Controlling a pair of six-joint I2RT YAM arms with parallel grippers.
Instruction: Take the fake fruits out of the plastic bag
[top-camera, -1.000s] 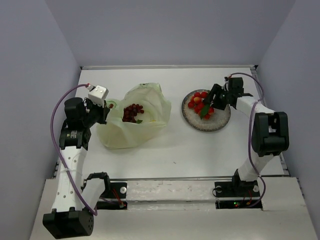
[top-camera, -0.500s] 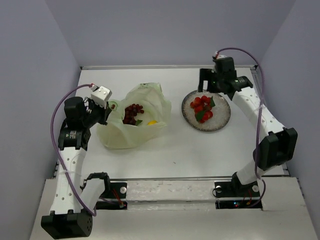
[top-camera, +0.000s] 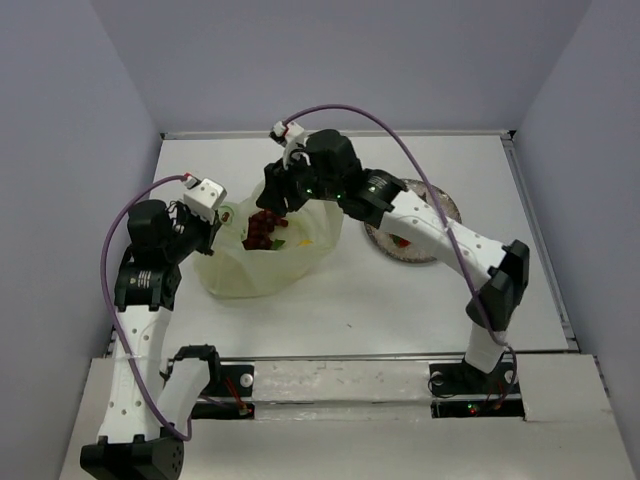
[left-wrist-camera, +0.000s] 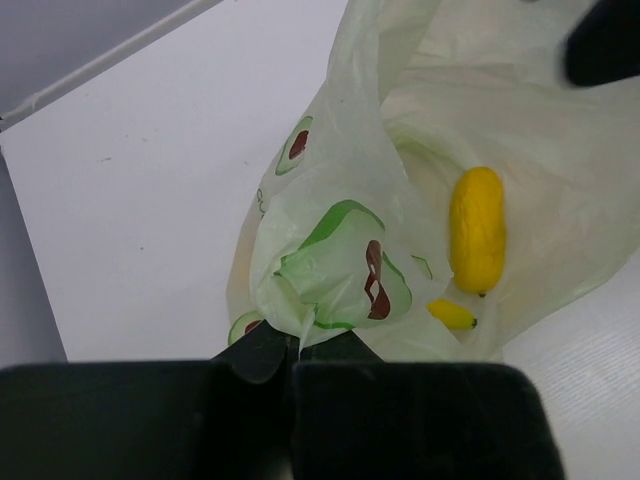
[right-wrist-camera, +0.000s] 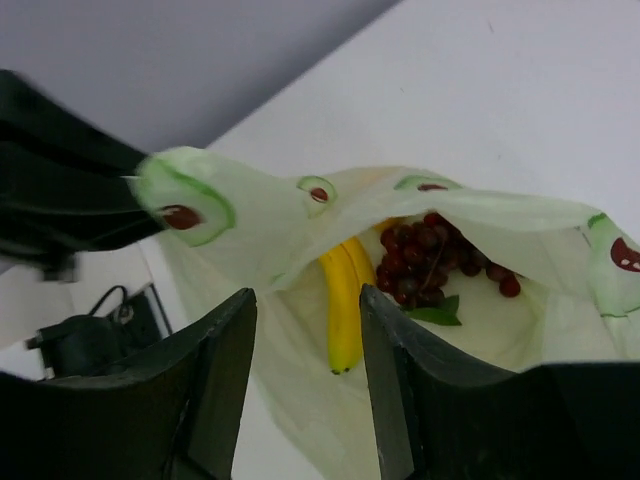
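The table (top-camera: 400, 300) was a flat white surface, matt and smooth, closed in by plain pale lilac walls (top-camera: 350, 60) on three sides. On its left half lay the bag (top-camera: 265, 268), thin, crinkly and half transparent, pale yellow-green with small printed marks in green and dark red; its mouth stood open and faced up. Inside it the grapes (right-wrist-camera: 425, 262) made a dark red, glossy, bumpy bunch with a green leaf (right-wrist-camera: 435, 313) just beside them, and the banana (right-wrist-camera: 343, 310), smooth and bright yellow, lay next to them, nearer the left arm. In the left wrist view an oval yellow fruit (left-wrist-camera: 477, 230) showed through the open mouth. To the right of the bag, apart from it, sat the plate (top-camera: 445, 205), round, grey and speckled, with some red berries (top-camera: 400, 241) on it, mostly hidden under the right arm. The left gripper (left-wrist-camera: 292, 345) was clenched on a bunched fold of the bag's left edge and held that edge lifted off the table. The right gripper (right-wrist-camera: 305, 340) hung over the bag's mouth with its two black fingers (right-wrist-camera: 220, 370) apart and nothing between them; they touched neither the film nor the fruits.
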